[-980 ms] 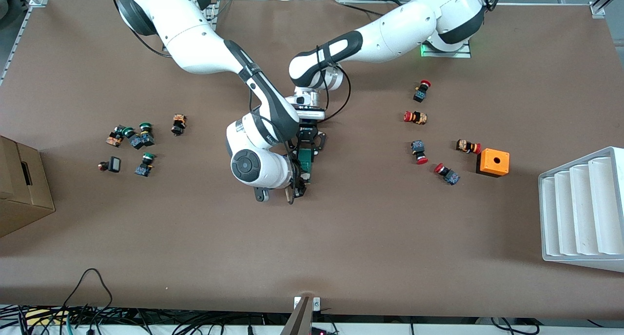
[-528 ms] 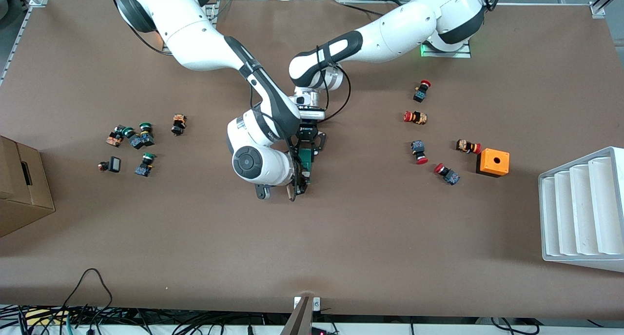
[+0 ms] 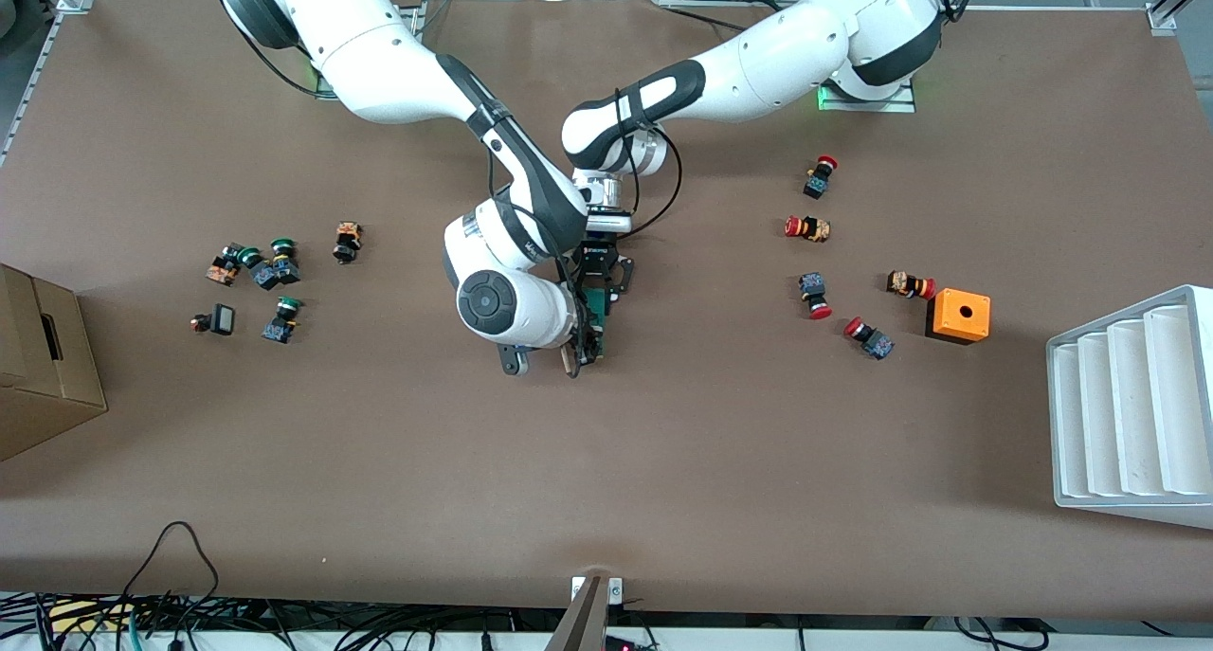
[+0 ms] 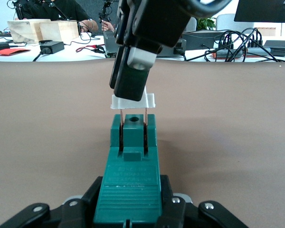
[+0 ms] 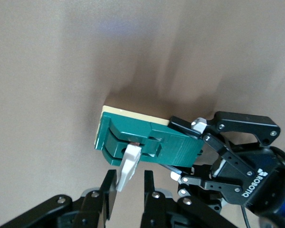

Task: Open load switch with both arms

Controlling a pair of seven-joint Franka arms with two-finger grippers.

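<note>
The load switch (image 3: 595,312), a slim dark-green block, hangs over the middle of the table. My left gripper (image 3: 597,280) is shut on one end of the block. In the left wrist view the switch (image 4: 133,156) runs out from my left gripper (image 4: 131,192). Its white tab (image 4: 133,101) stands off the green body on two thin copper pins. My right gripper (image 3: 580,351) is at the tab end, part open around the tab. In the right wrist view the tab (image 5: 128,167) sits between the right gripper's (image 5: 132,179) fingers, against one of them, below the switch (image 5: 147,140).
Several red-capped push buttons (image 3: 808,227) and an orange cube with a hole (image 3: 958,316) lie toward the left arm's end. A white ribbed rack (image 3: 1132,409) stands past the cube. Green-capped buttons (image 3: 275,264) and a cardboard box (image 3: 43,367) are toward the right arm's end.
The right arm's wrist and gripper have shifted slightly along the switch toward the left gripper. The left arm and the green block have stayed still.
</note>
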